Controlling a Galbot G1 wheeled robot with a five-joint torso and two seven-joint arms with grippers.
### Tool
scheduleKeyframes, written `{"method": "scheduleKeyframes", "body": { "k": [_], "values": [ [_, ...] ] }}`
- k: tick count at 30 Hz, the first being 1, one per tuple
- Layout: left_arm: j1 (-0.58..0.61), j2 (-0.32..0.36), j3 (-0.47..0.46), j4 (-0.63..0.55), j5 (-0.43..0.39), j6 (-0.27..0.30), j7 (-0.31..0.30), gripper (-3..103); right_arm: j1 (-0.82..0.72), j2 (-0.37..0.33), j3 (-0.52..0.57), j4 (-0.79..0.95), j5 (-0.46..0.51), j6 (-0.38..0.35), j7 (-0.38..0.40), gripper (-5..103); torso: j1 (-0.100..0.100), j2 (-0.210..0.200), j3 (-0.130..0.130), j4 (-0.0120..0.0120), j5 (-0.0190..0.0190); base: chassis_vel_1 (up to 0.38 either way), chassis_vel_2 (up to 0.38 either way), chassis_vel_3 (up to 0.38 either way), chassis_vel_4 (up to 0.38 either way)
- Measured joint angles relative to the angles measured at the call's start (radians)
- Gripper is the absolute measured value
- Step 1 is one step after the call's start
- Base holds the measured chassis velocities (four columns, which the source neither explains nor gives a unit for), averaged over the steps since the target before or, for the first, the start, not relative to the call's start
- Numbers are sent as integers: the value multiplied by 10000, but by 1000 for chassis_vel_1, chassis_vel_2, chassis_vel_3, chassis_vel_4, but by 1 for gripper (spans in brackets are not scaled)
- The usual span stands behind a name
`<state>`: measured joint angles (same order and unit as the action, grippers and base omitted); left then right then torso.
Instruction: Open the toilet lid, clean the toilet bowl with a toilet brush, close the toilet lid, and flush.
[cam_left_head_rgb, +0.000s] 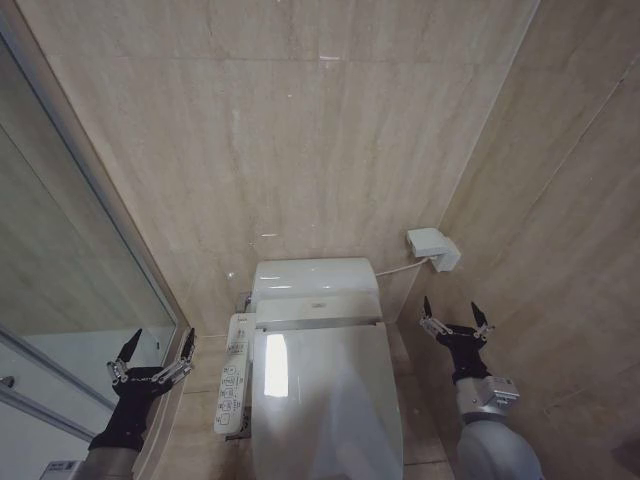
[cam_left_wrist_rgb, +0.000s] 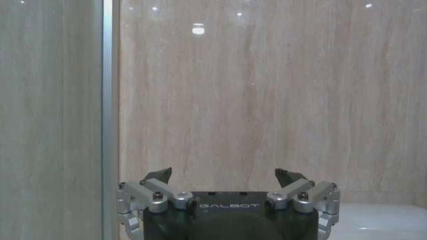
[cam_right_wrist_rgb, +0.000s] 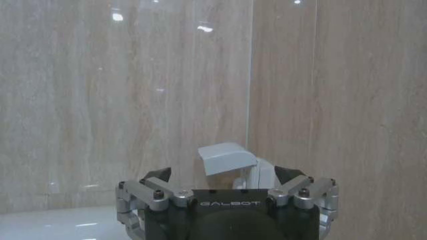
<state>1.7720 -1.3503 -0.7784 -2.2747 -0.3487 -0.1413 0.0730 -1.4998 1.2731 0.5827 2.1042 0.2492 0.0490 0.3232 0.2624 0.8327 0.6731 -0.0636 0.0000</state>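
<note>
Both arms are raised, left gripper (cam_left_head_rgb: 158, 348) and right gripper (cam_left_head_rgb: 455, 314) (jaws spread wide) apparently holding nothing.

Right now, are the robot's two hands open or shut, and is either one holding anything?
Left gripper: open, holding nothing, up beside the toilet lid.
Right gripper: open, holding nothing, on the toilet's other side.

- The place was a bathroom, narrow and tiled.
- A white toilet (cam_left_head_rgb: 318, 380) stood against the back wall, its toilet lid (cam_left_head_rgb: 325, 400) down and a long button panel (cam_left_head_rgb: 234, 372) along its side.
- Beige stone-look wall tiles (cam_left_head_rgb: 300, 130) covered the back and side walls.
- A glass partition (cam_left_head_rgb: 70, 260) with a metal frame ran along one side.
- A small white wall box (cam_left_head_rgb: 433, 248) was mounted near the corner.
</note>
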Motion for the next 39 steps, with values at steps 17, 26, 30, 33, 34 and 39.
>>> {"method": "scheduleKeyframes", "body": {
  "k": [17,26,30,33,34,39],
  "values": [
    [-133,82,-72,102,66,-21,21,100,0,0,0,0,0,0,0,100,0,0,0,0,0,0,0,0,0],
    [-119,80,-96,146,386,19,-49,100,0,0,0,0,0,0,0,100,0,0,0,0,-1,0,0,0,0],
    [-117,80,-96,146,393,25,-53,100,0,0,0,0,0,0,0,100,0,0,0,0,-1,0,0,0,0],
    [-115,80,-97,146,394,28,-57,100,0,0,0,0,0,0,0,100,0,0,0,0,0,0,0,0,0],
    [-115,80,-97,146,394,28,-57,100,0,0,0,0,0,0,0,100,0,0,0,0,0,0,0,0,0],
    [-112,80,-97,146,394,32,-58,100,0,0,0,0,0,0,0,100,0,0,0,0,-1,0,0,0,0]
  ]
}}
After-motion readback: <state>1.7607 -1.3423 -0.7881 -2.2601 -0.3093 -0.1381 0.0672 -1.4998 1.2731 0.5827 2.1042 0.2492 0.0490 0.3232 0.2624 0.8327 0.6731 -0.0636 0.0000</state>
